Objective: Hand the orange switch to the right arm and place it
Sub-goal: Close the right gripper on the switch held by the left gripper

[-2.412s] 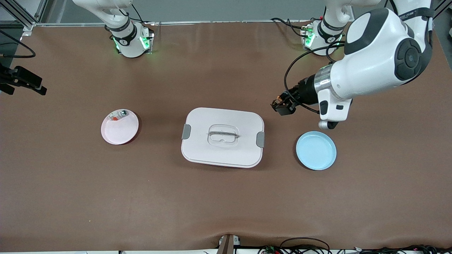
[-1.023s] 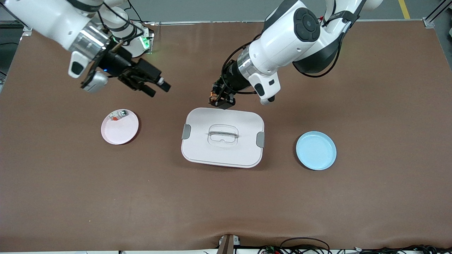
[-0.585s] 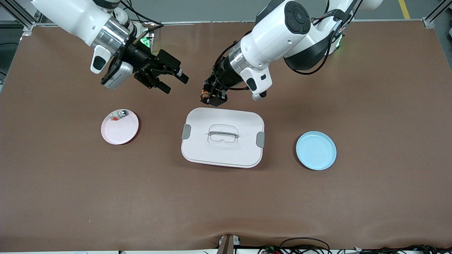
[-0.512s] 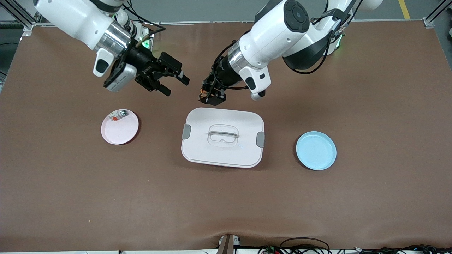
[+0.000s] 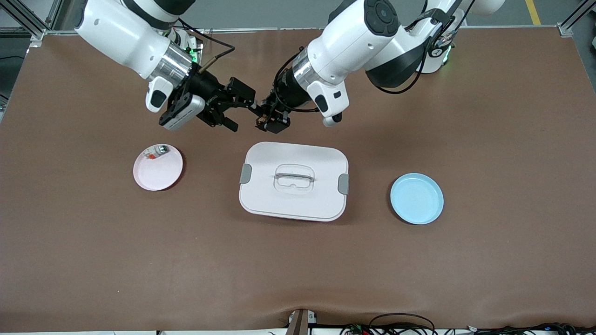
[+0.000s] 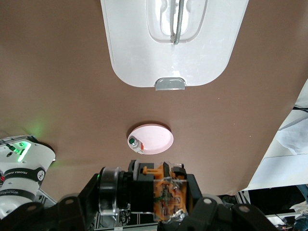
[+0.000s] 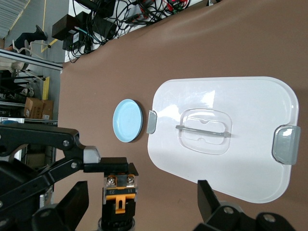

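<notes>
The orange switch (image 5: 263,119), a tiny black block with an orange band, is held in the air by my left gripper (image 5: 274,122), over the table just past the white box's edge nearest the robots. In the left wrist view the switch (image 6: 161,192) sits clamped between the left gripper's (image 6: 149,202) jaws. My right gripper (image 5: 243,114) is open, with its fingertips either side of the switch's free end. In the right wrist view the switch (image 7: 119,192) lies between the right gripper's (image 7: 142,192) spread fingers, not touched by them.
A white lidded box (image 5: 293,180) with a handle sits mid-table. A pink plate (image 5: 158,168) holding a small whitish part (image 5: 156,150) is toward the right arm's end. A blue plate (image 5: 416,198) is toward the left arm's end.
The left gripper carried the switch from near the blue plate toward the right arm's end. The right arm came in and its open gripper closed the gap to the switch.
</notes>
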You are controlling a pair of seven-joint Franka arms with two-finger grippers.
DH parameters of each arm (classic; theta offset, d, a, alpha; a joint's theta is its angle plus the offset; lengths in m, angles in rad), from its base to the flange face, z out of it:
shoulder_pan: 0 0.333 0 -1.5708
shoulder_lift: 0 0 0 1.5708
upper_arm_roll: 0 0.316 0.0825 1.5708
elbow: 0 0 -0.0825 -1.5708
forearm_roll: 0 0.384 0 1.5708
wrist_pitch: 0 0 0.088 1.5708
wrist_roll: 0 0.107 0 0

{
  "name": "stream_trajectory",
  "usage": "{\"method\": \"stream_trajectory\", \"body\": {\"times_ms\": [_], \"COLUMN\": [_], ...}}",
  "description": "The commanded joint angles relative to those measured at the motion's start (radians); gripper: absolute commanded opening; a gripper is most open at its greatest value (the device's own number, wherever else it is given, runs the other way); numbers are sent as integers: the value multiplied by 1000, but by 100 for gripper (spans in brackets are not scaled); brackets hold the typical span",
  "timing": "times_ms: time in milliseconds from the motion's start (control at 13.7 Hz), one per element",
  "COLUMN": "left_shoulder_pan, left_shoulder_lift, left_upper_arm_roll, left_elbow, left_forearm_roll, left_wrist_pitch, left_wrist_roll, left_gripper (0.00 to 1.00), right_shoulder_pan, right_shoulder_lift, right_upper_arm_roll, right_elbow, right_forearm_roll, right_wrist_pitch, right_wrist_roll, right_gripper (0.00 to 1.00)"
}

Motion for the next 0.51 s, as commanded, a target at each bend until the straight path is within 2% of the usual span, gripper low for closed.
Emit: {"method": "stream_trajectory", "body": {"times_ms": [0, 439], "left_shoulder_pan": [-5, -5], "left_shoulder_lift": [2, 0], "left_upper_arm_roll": [2, 2], "left_elbow": [8, 6], "left_forearm_roll": [12, 11], "left_wrist_pitch": [10, 10], "left_wrist_roll": [-17, -17], "left_gripper": [21, 21], "right_shoulder_pan": [21, 44], "right_shoulder_lift": [10, 18], "right_upper_arm_roll": [-11, -11], "right_elbow": [18, 14], "right_forearm_roll": [28, 31], "right_wrist_pitch": [-3, -3], "right_wrist_roll": [-11, 22], "right_gripper": [100, 100]}}
